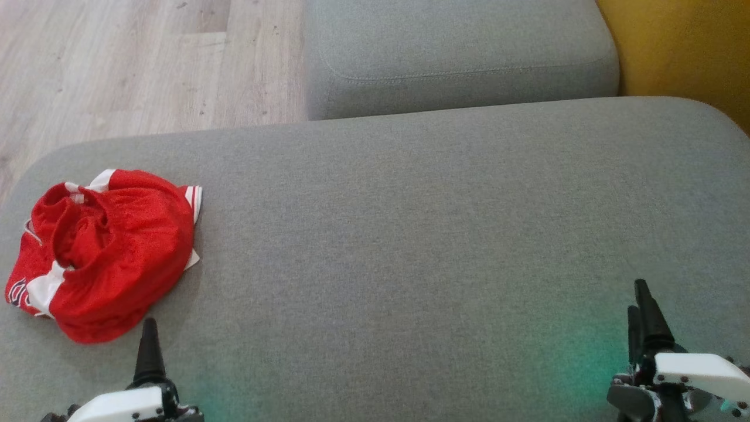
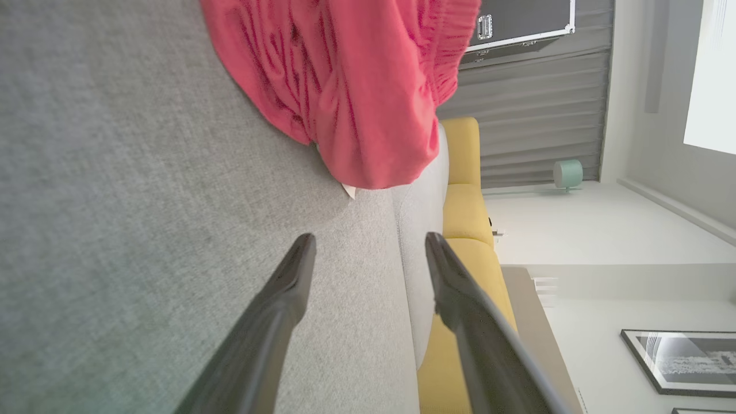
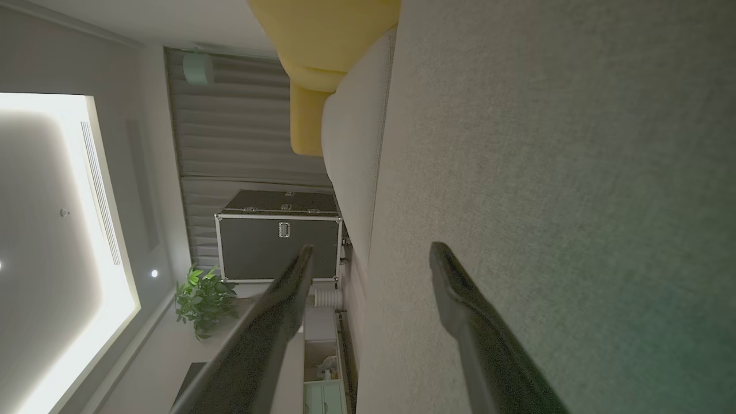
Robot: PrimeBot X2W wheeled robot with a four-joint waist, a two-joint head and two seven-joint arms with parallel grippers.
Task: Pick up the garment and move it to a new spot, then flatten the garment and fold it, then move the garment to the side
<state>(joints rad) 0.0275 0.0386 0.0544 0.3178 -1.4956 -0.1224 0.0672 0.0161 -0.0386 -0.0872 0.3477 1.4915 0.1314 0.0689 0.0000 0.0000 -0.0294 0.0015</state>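
Here's the garment point(image 1: 105, 252), a red mesh piece with white trim, bunched into a rumpled heap at the left end of the big grey cushion point(image 1: 410, 223). It's folded over on itself, deep creases through the middle. A white cuff with red stripes pokes out at its upper right, a white panel shows low on the left, and there's a scrap of dark marking at the lower left edge, too small to read.

Left gripper point(image 2: 370, 241) sits just short of the heap, its two dark fingers spread wide with nothing between them but grey fabric. In the left wrist view the red cloth lies past the fingertips, not touching.

Over to the right gripper point(image 1: 637, 296), low at the cushion's right end and well apart from the garment. The right wrist view shows its fingers parted too, holding nothing
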